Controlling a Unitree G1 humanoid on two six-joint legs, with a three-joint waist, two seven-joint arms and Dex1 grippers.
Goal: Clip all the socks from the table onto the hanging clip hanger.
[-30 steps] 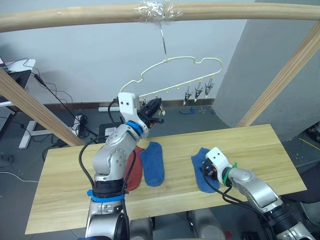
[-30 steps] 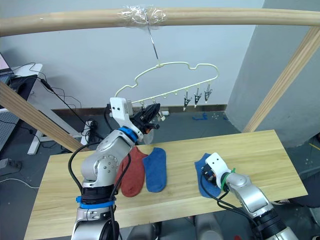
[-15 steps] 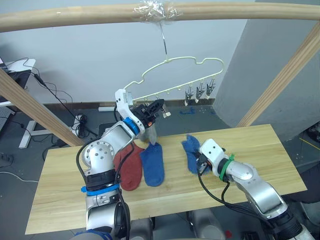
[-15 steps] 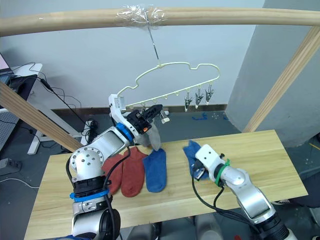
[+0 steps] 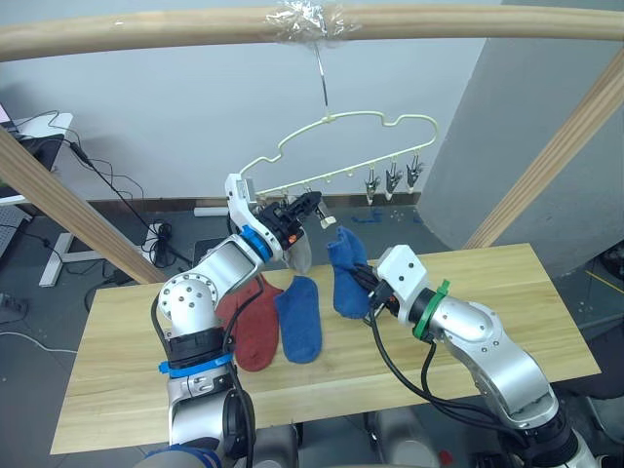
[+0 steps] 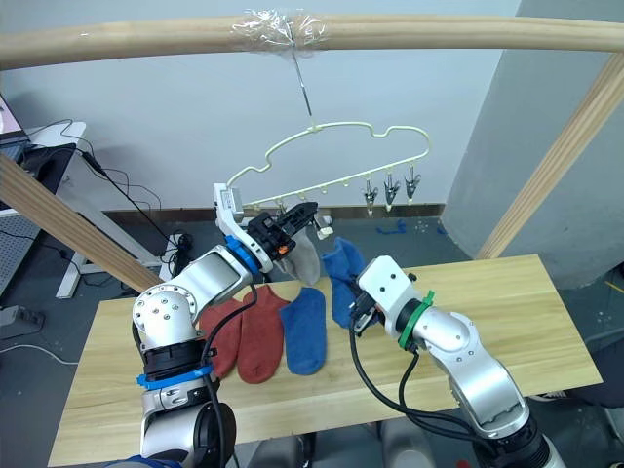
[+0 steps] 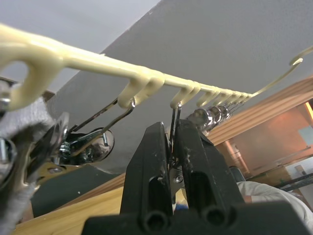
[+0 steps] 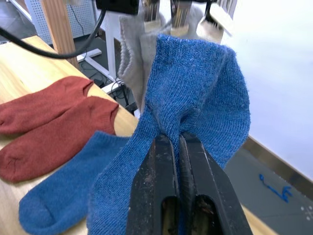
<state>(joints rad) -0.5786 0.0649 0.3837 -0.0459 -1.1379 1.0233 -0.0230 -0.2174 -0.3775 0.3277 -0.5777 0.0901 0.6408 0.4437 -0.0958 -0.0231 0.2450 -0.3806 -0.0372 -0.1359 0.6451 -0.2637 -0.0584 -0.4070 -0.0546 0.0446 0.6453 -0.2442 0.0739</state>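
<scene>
The pale yellow-green clip hanger hangs by its hook from the top beam. My left gripper is up at its row of clips, shut on one dark metal clip. A light grey sock hangs just below it. My right gripper is shut on a blue sock, held bunched above the table and close beside the grey sock. A second blue sock and two rust-red socks lie flat on the table under my left arm.
A round wooden beam spans the top, with slanted posts at the left and right. Three free clips hang at the hanger's right end. Cables and a desk leg lie on the floor behind.
My right gripper has lifted the blue sock off the table and carried it up and to the left, towards the hanger. My left gripper has stayed at the clips.
</scene>
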